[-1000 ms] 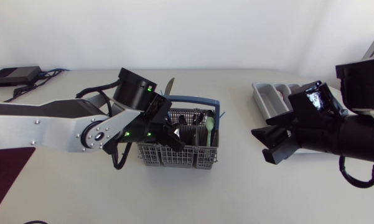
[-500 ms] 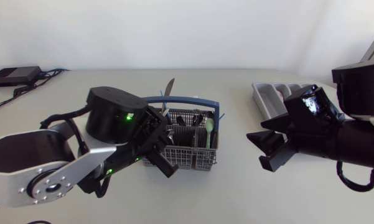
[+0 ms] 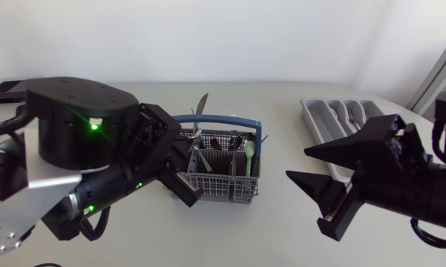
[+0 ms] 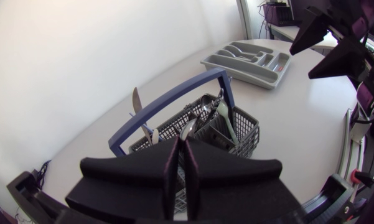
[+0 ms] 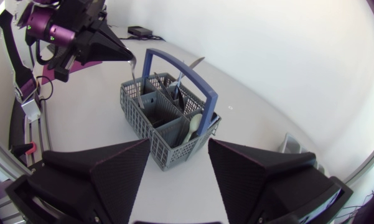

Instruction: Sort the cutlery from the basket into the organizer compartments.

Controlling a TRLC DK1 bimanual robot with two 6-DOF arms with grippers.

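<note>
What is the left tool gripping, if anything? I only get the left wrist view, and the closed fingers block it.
Observer: The right wrist view shows the left tool shut on a silver utensil, which hangs from its tip over one end of the basket.
Operator: Is the right tool free to take it?
Observer: Probably. In its own view the right tool is open, fingers wide apart, nothing between them.
</note>
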